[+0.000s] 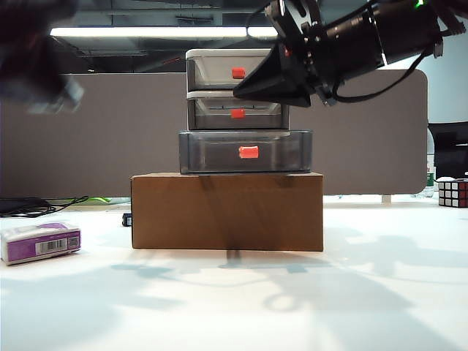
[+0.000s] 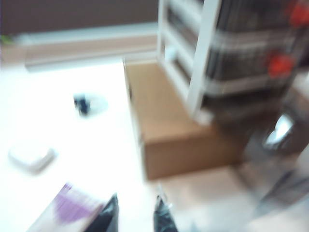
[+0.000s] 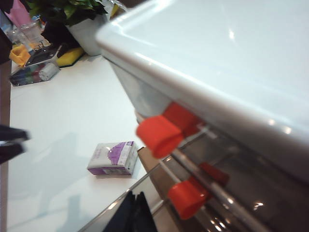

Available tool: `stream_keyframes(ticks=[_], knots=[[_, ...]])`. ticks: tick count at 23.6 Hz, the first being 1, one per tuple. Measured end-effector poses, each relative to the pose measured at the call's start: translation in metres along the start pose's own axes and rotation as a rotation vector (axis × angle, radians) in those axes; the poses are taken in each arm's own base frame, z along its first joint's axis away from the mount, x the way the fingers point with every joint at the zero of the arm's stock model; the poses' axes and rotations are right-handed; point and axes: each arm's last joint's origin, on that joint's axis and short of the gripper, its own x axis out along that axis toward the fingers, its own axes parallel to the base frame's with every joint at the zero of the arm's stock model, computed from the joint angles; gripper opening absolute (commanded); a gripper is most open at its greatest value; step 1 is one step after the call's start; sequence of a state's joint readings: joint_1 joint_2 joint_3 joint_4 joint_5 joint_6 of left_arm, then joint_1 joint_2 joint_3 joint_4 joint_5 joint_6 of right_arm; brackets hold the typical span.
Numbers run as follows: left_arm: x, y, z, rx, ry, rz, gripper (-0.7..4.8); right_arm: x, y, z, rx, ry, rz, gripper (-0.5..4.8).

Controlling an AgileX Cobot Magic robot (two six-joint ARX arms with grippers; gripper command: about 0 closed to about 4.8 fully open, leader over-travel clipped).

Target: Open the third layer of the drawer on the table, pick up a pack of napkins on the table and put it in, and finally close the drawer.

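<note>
The drawer (image 1: 238, 110) stands on a brown cardboard box (image 1: 227, 212). Its third layer (image 1: 212, 152), the lowest smoky tray with a red handle (image 1: 248, 152), sticks out further than the two trays above. The pack of napkins (image 1: 40, 243), purple and white, lies on the table (image 1: 234, 307) at the far left. My right gripper (image 1: 241, 93) is shut and empty, its tip level with the middle tray's front; its wrist view shows it (image 3: 135, 212) beside the red handles (image 3: 159, 135). My left gripper (image 2: 136, 215), blurred, is open and empty above the table next to the napkins (image 2: 67, 208).
A small white oval case (image 2: 31, 155) and a small dark object (image 1: 127, 219) lie on the table left of the box. A Rubik's cube (image 1: 453, 192) sits at the far right. Cables (image 1: 36, 206) run along the back left, before a grey partition (image 1: 110, 131).
</note>
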State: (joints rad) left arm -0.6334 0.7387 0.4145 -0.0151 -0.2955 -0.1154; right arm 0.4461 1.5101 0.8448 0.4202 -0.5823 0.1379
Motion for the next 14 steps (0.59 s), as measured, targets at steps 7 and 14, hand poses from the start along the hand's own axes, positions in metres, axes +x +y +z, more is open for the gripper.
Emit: stream_keyframes(ticks=[7, 14], knots=[[0.017, 0.065, -0.008, 0.024, 0.102, 0.062, 4.12, -0.013, 0.011, 0.016, -0.014, -0.048, 0.030, -0.06], [0.075, 0.072, -0.043, 0.235, 0.226, -0.207, 4.79, -0.018, 0.016, 0.016, 0.006, -0.012, 0.077, -0.06]])
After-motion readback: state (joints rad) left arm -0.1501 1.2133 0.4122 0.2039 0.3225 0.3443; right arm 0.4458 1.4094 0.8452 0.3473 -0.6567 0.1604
